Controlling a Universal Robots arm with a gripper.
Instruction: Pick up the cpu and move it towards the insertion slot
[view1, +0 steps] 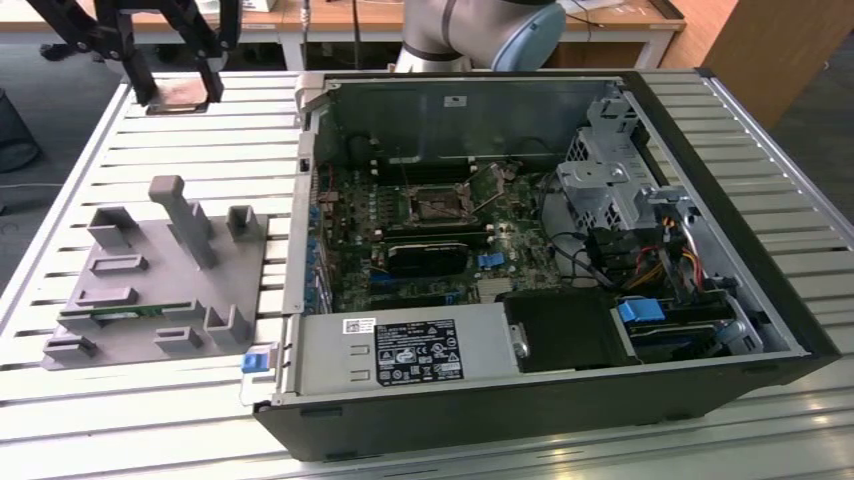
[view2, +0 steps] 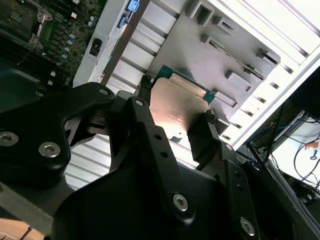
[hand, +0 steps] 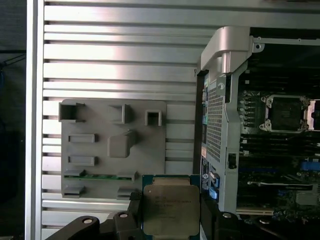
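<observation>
My gripper (view1: 176, 92) hangs above the slatted table at the exterior view's far left, shut on the cpu (view1: 180, 101). In both wrist views the cpu (hand: 171, 210) (view2: 177, 107) is a flat square chip with a silvery top and a green rim. It is clamped by its two opposite edges between the black fingers (hand: 134, 212). The insertion slot (view1: 437, 205) (hand: 286, 113) is a dark square socket in a metal frame on the green board inside the open computer case. It lies well off to the exterior view's right of the gripper.
A grey fixture plate (view1: 147, 290) (hand: 112, 145) with posts and pockets lies on the table beside the case and holds a green memory stick (hand: 102, 175). The case wall (view1: 304, 200) (hand: 225, 100) stands between gripper and board. Drive cages and cables (view1: 641, 230) crowd the case's right side.
</observation>
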